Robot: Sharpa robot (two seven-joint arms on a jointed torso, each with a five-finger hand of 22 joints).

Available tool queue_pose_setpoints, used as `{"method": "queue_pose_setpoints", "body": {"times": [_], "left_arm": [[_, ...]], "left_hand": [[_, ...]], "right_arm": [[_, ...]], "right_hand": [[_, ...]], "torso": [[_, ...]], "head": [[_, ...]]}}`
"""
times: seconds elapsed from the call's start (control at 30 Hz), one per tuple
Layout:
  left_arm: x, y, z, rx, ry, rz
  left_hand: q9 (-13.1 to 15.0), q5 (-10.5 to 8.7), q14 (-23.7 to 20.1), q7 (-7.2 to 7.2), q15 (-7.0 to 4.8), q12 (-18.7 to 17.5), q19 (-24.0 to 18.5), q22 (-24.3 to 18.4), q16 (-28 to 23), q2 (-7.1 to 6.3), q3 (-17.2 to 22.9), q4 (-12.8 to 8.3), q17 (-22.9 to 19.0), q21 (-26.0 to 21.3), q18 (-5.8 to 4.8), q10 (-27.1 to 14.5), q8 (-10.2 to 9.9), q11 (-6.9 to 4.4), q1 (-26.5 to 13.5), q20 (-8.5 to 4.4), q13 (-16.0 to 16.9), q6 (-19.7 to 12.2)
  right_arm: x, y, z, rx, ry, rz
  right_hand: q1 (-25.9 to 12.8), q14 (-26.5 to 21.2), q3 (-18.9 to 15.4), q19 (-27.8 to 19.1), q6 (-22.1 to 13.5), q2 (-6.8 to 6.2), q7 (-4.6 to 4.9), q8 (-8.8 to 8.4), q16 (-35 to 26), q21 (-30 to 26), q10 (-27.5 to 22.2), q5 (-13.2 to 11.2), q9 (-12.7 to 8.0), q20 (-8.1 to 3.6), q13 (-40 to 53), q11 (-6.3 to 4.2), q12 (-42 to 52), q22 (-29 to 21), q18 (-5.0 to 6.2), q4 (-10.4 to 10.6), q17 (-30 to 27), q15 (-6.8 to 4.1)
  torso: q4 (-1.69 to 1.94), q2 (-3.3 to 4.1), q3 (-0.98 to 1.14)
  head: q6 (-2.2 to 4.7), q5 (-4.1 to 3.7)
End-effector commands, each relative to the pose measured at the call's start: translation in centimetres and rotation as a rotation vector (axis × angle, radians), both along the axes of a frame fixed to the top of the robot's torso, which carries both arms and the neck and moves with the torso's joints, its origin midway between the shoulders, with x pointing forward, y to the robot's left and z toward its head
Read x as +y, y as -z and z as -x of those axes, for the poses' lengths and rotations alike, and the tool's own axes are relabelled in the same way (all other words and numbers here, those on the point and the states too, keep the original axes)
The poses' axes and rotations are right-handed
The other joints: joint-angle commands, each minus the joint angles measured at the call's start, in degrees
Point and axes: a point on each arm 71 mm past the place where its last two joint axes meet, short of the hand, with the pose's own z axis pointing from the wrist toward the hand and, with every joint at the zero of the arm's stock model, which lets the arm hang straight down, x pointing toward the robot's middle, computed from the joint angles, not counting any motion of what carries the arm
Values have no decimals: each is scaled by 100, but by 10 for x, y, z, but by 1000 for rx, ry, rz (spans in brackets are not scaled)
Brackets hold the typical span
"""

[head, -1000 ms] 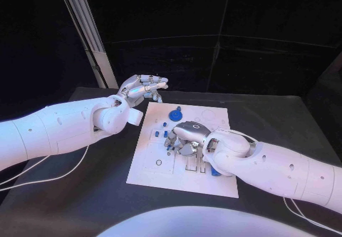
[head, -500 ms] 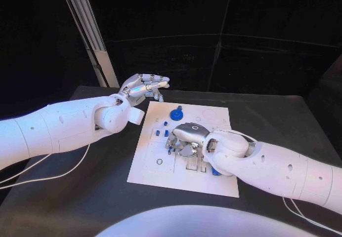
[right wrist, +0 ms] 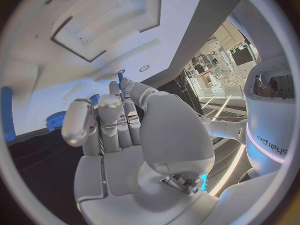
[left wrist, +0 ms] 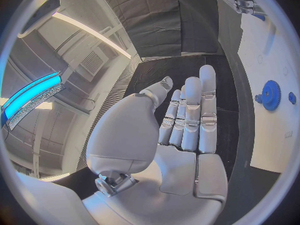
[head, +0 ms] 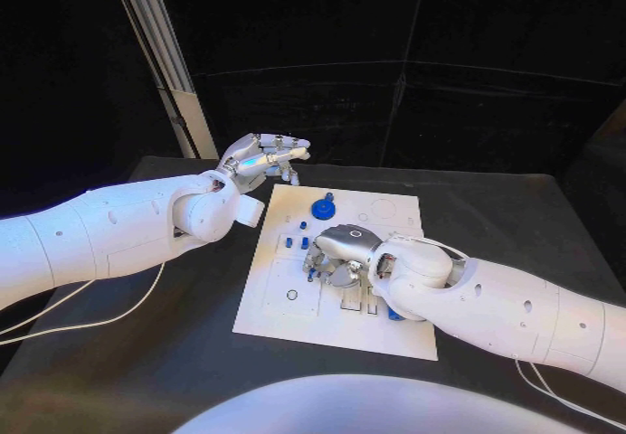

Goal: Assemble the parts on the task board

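Head camera looking down from above at the flat white rectangular task board point(head: 333, 271), both wrist fisheyes close behind their silver hands, each sharing the board point(left wrist: 275, 80) point(right wrist: 94, 40) with it.

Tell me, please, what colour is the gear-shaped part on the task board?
Blue; the gear-shaped part shows best in the left wrist view.

The left hand point(head: 265, 155) hovered at eleven o'clock, fingers point(left wrist: 190, 110) together, holding nothing; the right hand point(head: 345, 253) reached palm-down at centre.
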Motion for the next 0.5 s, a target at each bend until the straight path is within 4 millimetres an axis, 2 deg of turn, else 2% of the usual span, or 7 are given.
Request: {"method": "queue_pose_setpoints", "body": {"times": [0.03,0.5], "left_arm": [[0,-2,-1,-8,-1,9],[1,-1,-2,-6,-3,7]], "left_hand": [[-8,5,-38,16,-3,21,7,-9,25,43,-7,-16,-10,-30,76,-13,26,6,13,-19,-5,4],[-9,5,-41,16,-2,29,8,-12,28,47,-10,-15,-16,-34,76,-15,31,6,9,-18,-5,2]], "right_arm": [[1,3,1,6,-10,28],[1,5,3,15,-16,34]], "right_hand": [[-7,97,5,0,14,9,42,0,43,36,7,34,9,6,10,4,-22,10,-36,-29,10,-5],[-10,97,3,-2,19,13,41,1,49,38,12,36,10,8,11,3,-21,11,-36,-29,14,-5]], "torso": [[1,-2,0],[2,-4,-1]], "head": [[-14,13],[-33,17]]}}
